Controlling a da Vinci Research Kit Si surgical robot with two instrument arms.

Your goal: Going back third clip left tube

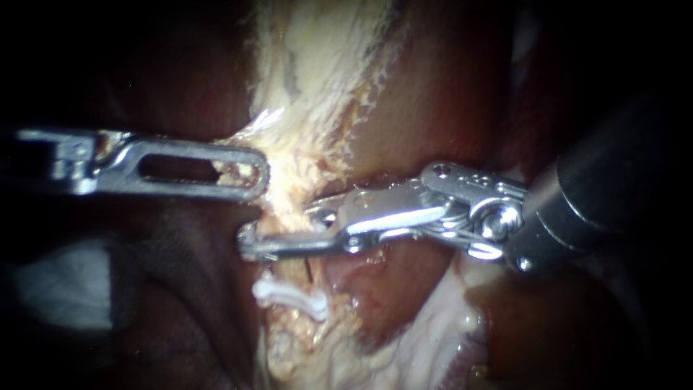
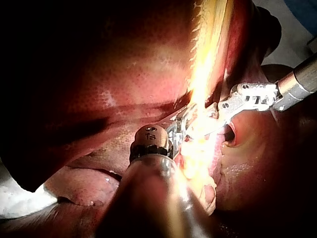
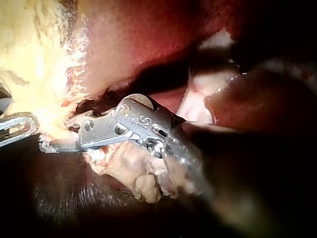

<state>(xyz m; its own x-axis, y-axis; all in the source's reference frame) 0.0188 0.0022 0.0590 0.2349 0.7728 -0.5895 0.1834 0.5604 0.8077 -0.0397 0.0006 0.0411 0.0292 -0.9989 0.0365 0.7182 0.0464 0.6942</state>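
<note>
Holding my left instrument (image 1: 253, 173) in from the left, pincer closed flat on the pale tissue (image 1: 317, 72) at its edge, tissue showing through the slot. My right instrument (image 1: 278, 231) reaches across from the right, pincer parted with a clear gap and straddling the pale tube (image 1: 292, 332); can't tell if both sides touch it. One white clip (image 1: 289, 296) sits across the tube just below that pincer, not touching it. Dark red liver (image 1: 447, 94) lies behind both instruments.
</note>
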